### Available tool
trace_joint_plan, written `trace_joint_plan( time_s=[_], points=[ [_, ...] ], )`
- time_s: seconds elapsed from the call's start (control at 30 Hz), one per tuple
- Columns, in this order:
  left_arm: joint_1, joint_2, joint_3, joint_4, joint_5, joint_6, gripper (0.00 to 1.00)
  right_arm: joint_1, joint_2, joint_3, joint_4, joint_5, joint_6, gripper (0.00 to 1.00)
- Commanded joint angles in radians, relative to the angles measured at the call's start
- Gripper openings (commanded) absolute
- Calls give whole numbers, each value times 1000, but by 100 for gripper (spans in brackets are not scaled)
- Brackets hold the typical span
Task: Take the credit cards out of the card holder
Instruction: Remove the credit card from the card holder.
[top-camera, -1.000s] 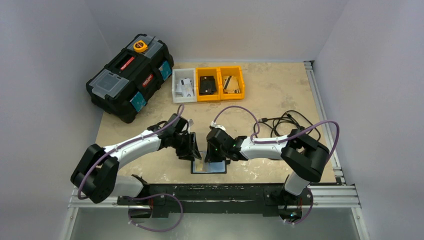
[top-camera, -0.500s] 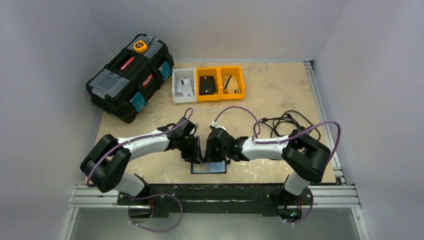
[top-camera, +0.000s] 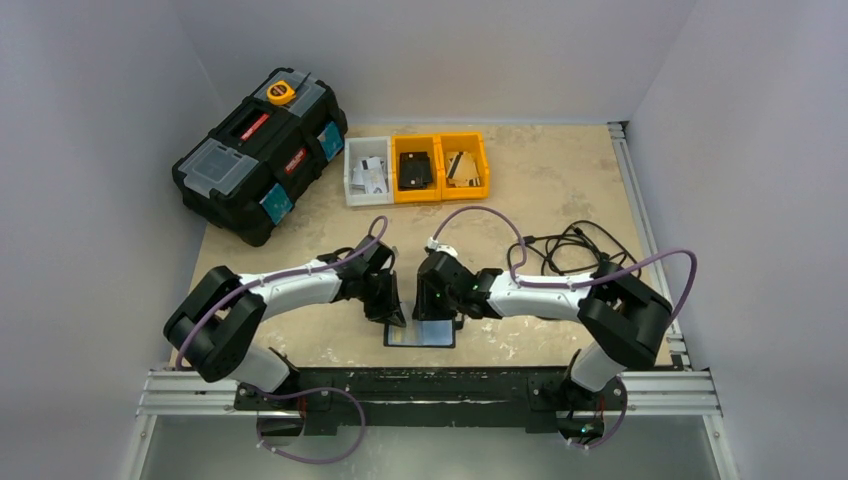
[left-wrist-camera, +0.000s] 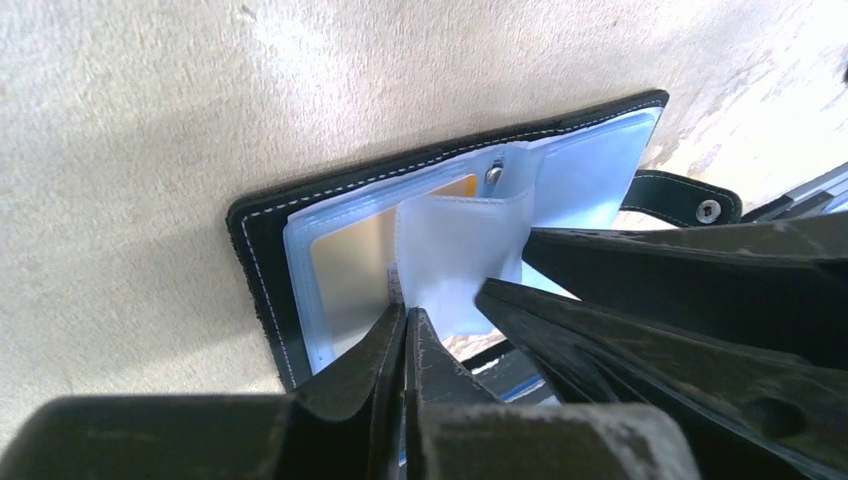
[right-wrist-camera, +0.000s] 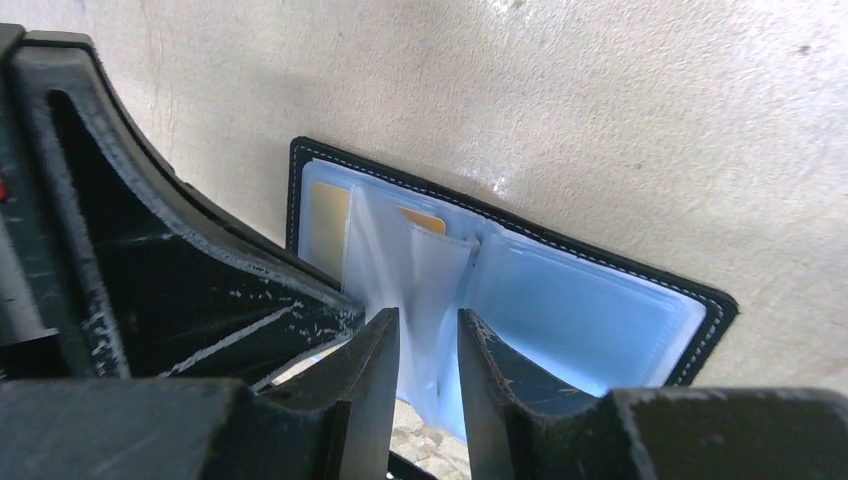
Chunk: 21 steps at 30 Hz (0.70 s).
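Observation:
The black card holder (top-camera: 421, 335) lies open on the table by the front edge. Its clear bluish sleeves show in the left wrist view (left-wrist-camera: 600, 170) and right wrist view (right-wrist-camera: 580, 310). A gold card (left-wrist-camera: 350, 270) sits in the left pocket. One translucent white sleeve leaf (left-wrist-camera: 460, 255) stands up from the spine. My left gripper (top-camera: 393, 311) is shut on that leaf's edge (left-wrist-camera: 405, 318). My right gripper (top-camera: 438, 312) stands narrowly open with the leaf (right-wrist-camera: 425, 280) between its jaws (right-wrist-camera: 428, 330). I cannot tell if a card is in the leaf.
A black toolbox (top-camera: 258, 152) sits at the back left. A white bin (top-camera: 368, 172) and two orange bins (top-camera: 416, 168) stand behind. A black cable (top-camera: 570, 245) lies at the right. The metal rail (top-camera: 430, 385) runs just below the holder.
My left gripper has closed over the holder and stands close against the right gripper. The right arm's elbow has shifted slightly right. The holder has barely moved.

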Motion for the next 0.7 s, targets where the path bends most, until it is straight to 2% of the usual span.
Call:
trace_joint_plan(
  time_s=[0.0,0.43,0.67],
  points=[
    [-6,6,18,8,-25,-12,0,-7,-58,66,-77,73,-24,29],
    [-48,-181,95,-147,-114,-76,0,-60,-194,65,-189,150,-60,41],
    [-101,-94,170,-159,-150,-110,0,-75,-249,42,-213,163,-70,43]
  ],
)
